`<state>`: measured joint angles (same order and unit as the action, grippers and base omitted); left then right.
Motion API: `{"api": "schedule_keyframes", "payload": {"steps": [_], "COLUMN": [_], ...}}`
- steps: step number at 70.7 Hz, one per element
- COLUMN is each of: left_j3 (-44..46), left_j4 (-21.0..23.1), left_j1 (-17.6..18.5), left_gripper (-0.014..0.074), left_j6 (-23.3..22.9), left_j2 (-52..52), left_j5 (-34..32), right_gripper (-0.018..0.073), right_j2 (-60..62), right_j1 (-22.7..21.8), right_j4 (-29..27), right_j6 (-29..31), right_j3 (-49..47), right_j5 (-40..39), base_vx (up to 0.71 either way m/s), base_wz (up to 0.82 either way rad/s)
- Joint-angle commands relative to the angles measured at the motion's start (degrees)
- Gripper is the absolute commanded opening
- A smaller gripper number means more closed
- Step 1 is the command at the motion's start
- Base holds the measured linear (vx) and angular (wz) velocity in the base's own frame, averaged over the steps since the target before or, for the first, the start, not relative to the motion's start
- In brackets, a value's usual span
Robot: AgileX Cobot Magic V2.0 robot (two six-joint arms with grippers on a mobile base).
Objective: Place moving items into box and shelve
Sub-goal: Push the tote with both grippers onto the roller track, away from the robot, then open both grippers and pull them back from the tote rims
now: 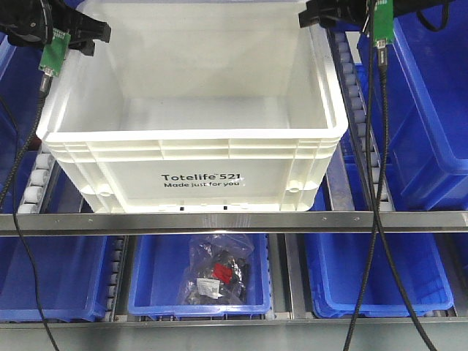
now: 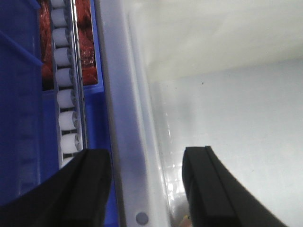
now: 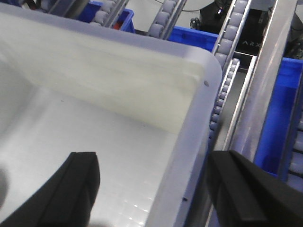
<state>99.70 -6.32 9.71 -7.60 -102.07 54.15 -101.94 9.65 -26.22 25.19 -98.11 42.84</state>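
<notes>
Several blue bins (image 1: 197, 281) flank box (image 1: 194, 157) on roller shelf (image 1: 234, 219).

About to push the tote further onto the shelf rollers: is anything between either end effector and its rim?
Nothing visible. The left end effector straddles the box rim with open jaws; the right end effector straddles the opposite rim.

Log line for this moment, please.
tote on roller shelf | left gripper open astride left rim | right gripper open astride right rim | toys unseen
</notes>
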Motion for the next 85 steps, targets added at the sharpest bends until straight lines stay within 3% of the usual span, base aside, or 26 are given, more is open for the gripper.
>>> {"api": "schedule_keyframes", "payload": {"steps": [1, 10, 32, 52, 71, 85], "left_j3": [2.00, 2.00, -0.31, -13.95, -32.04, -47.58], "left_j4": [-0.41, 0.04, 1.71, 1.06, 1.06, 1.01], "left_j1": [0.36, 0.36, 0.36, 0.36, 0.36, 0.36], "left_gripper": [0.0465, 0.0465, 0.0465, 0.0465, 0.0465, 0.0465], "left_j6": [-0.68, -0.68, -0.57, -0.59, -0.52, -0.06], "left_j2": [3.35, 3.35, 6.20, 16.07, 29.84, 44.06], "left_j5": [-2.39, -1.75, -3.05, -14.12, -26.84, -32.78], "right_gripper": [0.0526, 0.0526, 0.0526, 0.0526, 0.0526, 0.0510], "right_j2": [3.09, 3.09, 3.59, 12.05, 23.64, 37.08], "right_j1": [-0.11, -0.11, -0.15, -0.15, -0.15, -0.15], "right_j4": [-3.85, -6.08, -5.75, -7.52, -13.34, -24.43], "right_j6": [-0.12, 0.28, 0.35, 2.94, 15.61, 27.98], "right_j3": [-2.06, -2.06, -1.15, 13.69, 27.14, 41.76], "right_j5": [-3.42, -3.11, -0.14, -16.42, -20.00, -25.69], "base_vx": [0.00, 0.00, 0.00, 0.00, 0.00, 0.00], "base_wz": [0.00, 0.00, 0.00, 0.00, 0.00, 0.00]}}
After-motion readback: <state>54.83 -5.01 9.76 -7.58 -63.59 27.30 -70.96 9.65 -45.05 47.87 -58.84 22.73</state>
